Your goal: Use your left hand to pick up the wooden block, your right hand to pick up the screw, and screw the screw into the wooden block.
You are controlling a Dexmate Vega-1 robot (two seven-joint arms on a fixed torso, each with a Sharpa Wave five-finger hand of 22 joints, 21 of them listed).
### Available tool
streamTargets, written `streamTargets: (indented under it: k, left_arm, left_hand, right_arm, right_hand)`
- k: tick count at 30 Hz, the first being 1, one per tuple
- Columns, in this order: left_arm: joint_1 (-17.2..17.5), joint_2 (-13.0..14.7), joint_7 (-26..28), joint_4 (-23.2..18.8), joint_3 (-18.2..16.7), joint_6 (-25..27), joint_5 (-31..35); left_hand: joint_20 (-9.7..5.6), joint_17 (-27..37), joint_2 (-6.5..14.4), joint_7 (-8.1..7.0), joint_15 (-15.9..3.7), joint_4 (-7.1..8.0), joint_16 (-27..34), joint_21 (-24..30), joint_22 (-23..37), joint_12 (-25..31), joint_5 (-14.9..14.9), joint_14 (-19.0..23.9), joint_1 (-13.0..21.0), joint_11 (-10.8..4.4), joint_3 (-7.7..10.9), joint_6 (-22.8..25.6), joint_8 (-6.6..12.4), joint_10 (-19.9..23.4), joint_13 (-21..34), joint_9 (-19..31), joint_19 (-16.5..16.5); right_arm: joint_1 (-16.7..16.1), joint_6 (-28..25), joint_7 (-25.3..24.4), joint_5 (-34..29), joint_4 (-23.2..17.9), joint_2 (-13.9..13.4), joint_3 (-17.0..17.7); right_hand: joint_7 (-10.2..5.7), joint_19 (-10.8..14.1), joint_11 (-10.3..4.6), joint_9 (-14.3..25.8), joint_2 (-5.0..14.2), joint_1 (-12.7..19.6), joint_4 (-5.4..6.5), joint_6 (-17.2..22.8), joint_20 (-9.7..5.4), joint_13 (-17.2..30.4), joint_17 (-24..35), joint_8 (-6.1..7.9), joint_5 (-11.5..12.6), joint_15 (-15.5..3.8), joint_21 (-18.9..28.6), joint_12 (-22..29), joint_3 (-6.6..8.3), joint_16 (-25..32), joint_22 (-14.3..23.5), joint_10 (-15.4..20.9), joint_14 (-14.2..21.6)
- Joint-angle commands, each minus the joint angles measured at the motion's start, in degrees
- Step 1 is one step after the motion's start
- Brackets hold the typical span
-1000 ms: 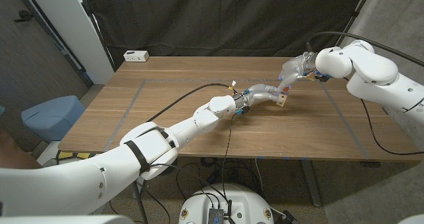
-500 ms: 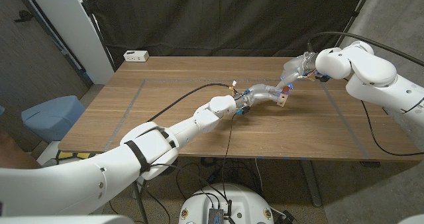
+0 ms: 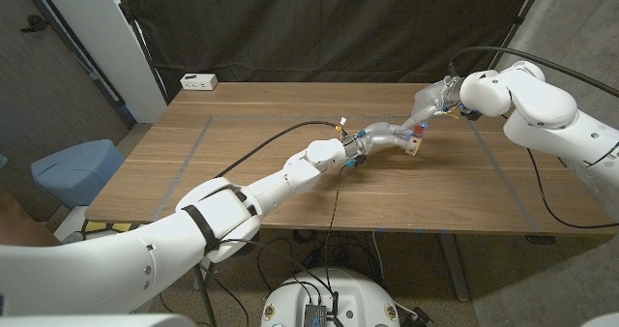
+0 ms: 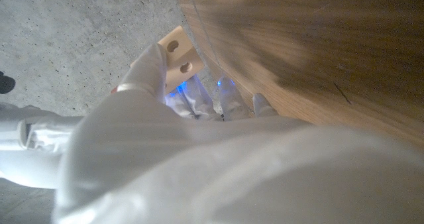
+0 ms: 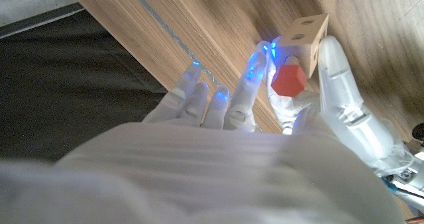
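Black curtain [image 3: 338, 27] behind wooden table [image 3: 242, 172]; grey concrete floor [image 4: 66, 45].

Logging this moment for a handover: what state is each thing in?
wooden block: held off the table by the left hand, holes showing.
screw: red-headed, standing in the block, beside the right hand.
white power strip: lying at the table's far corner.

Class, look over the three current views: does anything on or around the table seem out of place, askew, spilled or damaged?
Nothing stands out. The left robot hand holds the wooden block above the table, and the right robot hand is beside the red-headed screw standing in it. Nothing looks spilled or broken. A white box sits squarely at the table's far corner.
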Motion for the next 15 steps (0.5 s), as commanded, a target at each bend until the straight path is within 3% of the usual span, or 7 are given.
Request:
streamTargets:
  k: [1, 8, 15]
  left_arm:
    - [0.4, 0.3, 0.0, -0.9, 0.2, 0.6, 0.2]
    - [0.8, 1.0, 0.1, -2.5, 0.3, 1.4, 0.3]
    - [1.4, 1.6, 0.4, -4.0, 0.2, 2.0, 0.3]
  left_hand:
    - [0.2, 0.2, 3.0, 1.17, -3.0, 2.5, -0.2, 0.4, 0.3, 0.3, 0.2, 0.5, -2.5, -0.12, 2.83, 2.5, 0.18, 0.2, 0.3, 0.9, 0.4]
    - [0.22, 0.2, 2.9, 1.14, -3.04, 2.4, -0.1, 0.4, 0.3, 0.3, 0.2, 0.5, -2.4, -0.12, 2.82, 2.6, 0.18, 0.3, 0.3, 0.9, 0.4]
    - [0.21, 0.2, 2.9, 1.09, -3.06, 2.43, -0.1, 0.4, 0.3, 0.3, 0.2, 0.5, -2.5, -0.11, 2.82, 2.6, 0.14, 0.2, 0.3, 0.9, 0.4]
  right_arm:
    - [-0.9, -0.8, -0.3, 0.4, -0.7, -0.7, 1.0]
    - [-1.3, -1.0, -0.7, 1.1, -1.0, -1.1, 1.5]
    - [-1.5, -0.7, -1.1, 2.9, -1.5, -1.6, 2.3]
  right_hand:
    - [0.07, 0.4, 1.03, 0.2, -0.56, -1.3, 0.31, -1.5, -2.95, 0.1, -0.1, -0.93, 0.6, -6.35, -0.1, -0.5, -0.8, -0.4, 0.1, -0.1, 0.1]
    - [0.78, 0.1, 1.95, 0.2, -1.03, -2.4, 0.74, -4.6, -2.56, 0.1, -0.3, -2.7, 1.1, -5.83, -0.3, -1.0, -1.7, -1.0, 0.1, -0.9, -0.3]
    - [0.31, -0.9, 2.71, 0.4, -1.26, -2.8, 0.77, -7.8, -1.85, 0.2, -0.5, -4.59, 1.7, -5.04, -0.6, -1.7, -2.32, -1.7, 0.1, -2.3, -1.2]
